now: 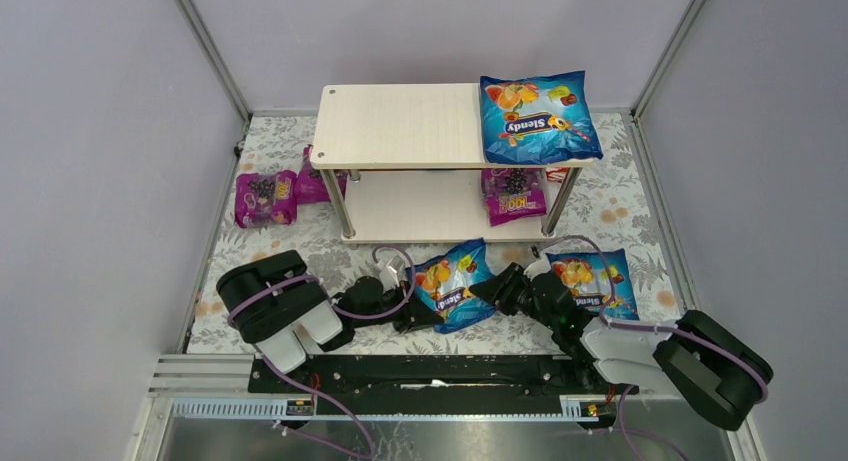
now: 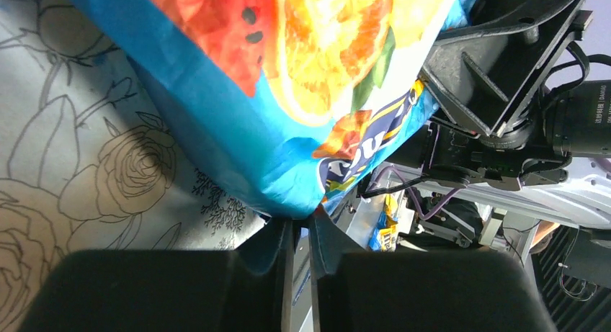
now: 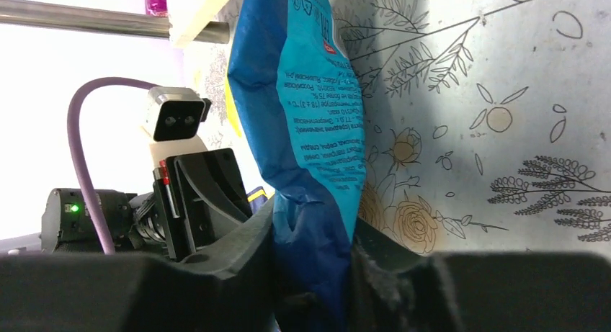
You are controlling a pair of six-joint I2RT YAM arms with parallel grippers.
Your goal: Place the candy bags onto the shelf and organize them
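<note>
The shelf [image 1: 400, 126] stands at the back middle. One blue candy bag [image 1: 540, 116] lies on its top board at the right. One magenta bag [image 1: 513, 193] lies on the lower board. A second blue bag [image 1: 455, 283] hangs between both grippers in front of the shelf. My left gripper [image 1: 425, 314] pinches its lower left edge, with the tips [image 2: 301, 220] nearly shut on the bag [image 2: 302, 73]. My right gripper [image 1: 492, 291] [image 3: 313, 231] is closing on the bag's right end [image 3: 310, 94]. A third blue bag [image 1: 592, 281] lies on the mat under the right arm.
Two magenta bags [image 1: 265, 198] [image 1: 315, 181] lie on the floral mat [image 1: 620, 201] left of the shelf. Metal posts [image 1: 343, 209] hold up the boards. Grey walls close in the sides and back. A black rail [image 1: 430, 373] runs along the near edge.
</note>
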